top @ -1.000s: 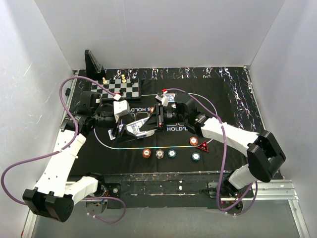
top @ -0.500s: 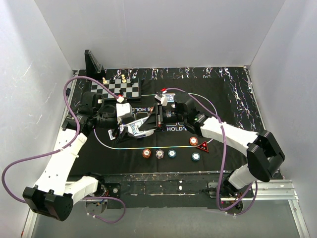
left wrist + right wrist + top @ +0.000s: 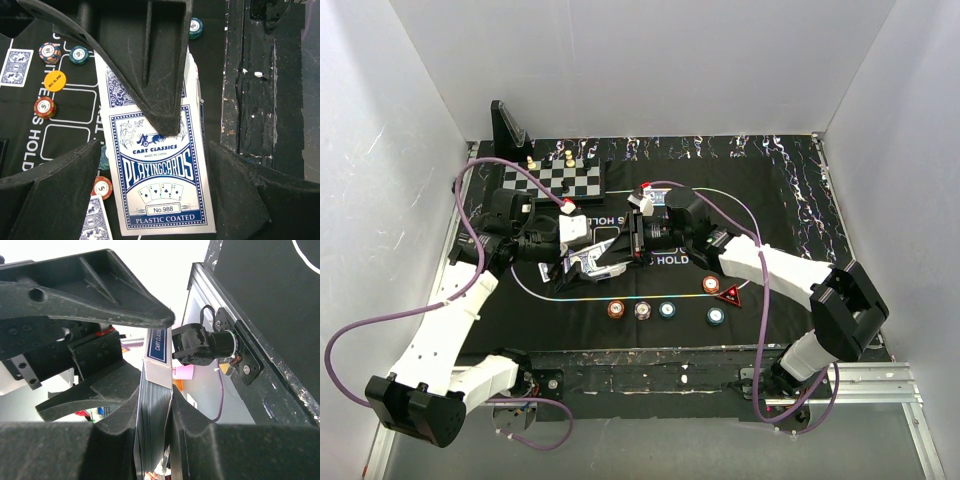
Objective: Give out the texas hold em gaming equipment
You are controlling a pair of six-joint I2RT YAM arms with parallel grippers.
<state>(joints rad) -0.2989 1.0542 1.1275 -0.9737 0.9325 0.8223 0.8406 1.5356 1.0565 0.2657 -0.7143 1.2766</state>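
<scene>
Desk (image 3: 650, 362) under a black poker mat (image 3: 800, 190). Card box (image 3: 160, 190), blue and white, printed "Cart Classics Playing Cards": raised above the left-centre of the mat, between the two grippers, one printed face toward the left wrist camera. Right gripper (image 3: 155, 410): narrow, clamped on the card box across its two flat faces; one finger (image 3: 160, 95) lies along the printed face in the left wrist view. Left gripper (image 3: 156, 147): wide, straddles the box at its long edges, a slim gap showing on either side. Along the near edge of the mat, in a row from the left: orange chip (image 3: 616, 309), white-pink chip (image 3: 642, 310), teal chip (image 3: 667, 309), close together; second teal chip (image 3: 716, 316) further right, apart from the three. Just beyond that last one, toward the far edge: red triangular marker (image 3: 730, 295) and red chip (image 3: 711, 285), side by side, near the right forearm. On the mat below the box, left wrist view: orange disc (image 3: 55, 80) lettered "Big Blind", flat among several striped chips; face-down card (image 3: 15, 67), blue-patterned back, just beside them. Chessboard (image 3: 568, 180), black and white, with a few pieces, at the far left corner of the desk; black stand (image 3: 507, 128) upright behind it, against the far edge.
</scene>
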